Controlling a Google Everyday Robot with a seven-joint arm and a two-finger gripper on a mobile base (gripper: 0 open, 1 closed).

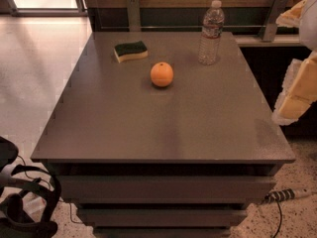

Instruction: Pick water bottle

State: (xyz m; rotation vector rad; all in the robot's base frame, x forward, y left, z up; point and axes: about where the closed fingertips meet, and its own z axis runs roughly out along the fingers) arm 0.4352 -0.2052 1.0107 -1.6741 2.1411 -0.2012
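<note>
Pale speckled floor surrounds a flat, matte grey table [163, 128] with stepped drawer fronts. Upper right on its top, near the far edge, stands the water bottle [210, 33]: clear ribbed plastic, white cap, thin label band. It is upright, with its long axis vertical and its cap toward the top of the frame. A round, dimpled orange [162, 74] sits left of and below it, well apart. A green-over-yellow sponge [131, 50] lies further upper left. The gripper [22, 202], a pale blocky shape, hangs at the right edge beside the table; it is spread.
</note>
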